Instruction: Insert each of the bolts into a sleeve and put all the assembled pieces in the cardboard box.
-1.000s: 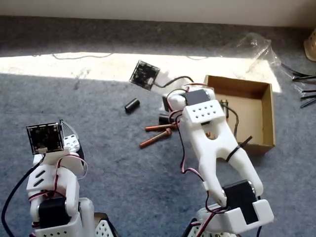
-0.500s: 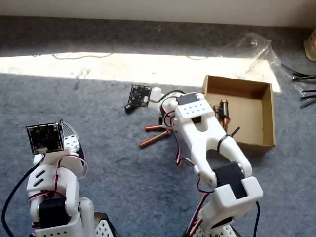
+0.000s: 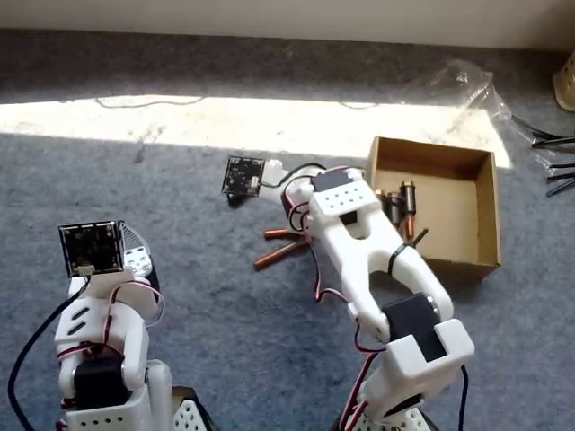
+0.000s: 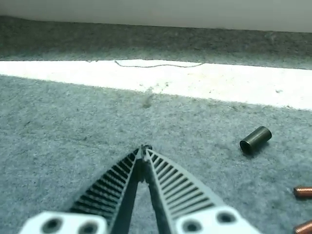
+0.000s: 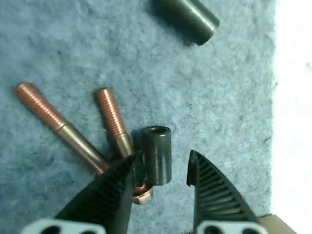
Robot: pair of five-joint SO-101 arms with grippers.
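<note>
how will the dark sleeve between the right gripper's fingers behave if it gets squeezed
The sleeve looks like rigid metal, so it probably won't deform. It is a smooth cylinder lying on carpet, so it may roll or slip sideways if the right gripper closes off-centre. The nearer bolt beside it could get nudged.

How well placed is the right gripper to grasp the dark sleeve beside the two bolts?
Probably yes: the right gripper stands open with its jaws either side of the sleeve, though a bolt lies close against one jaw.
</note>
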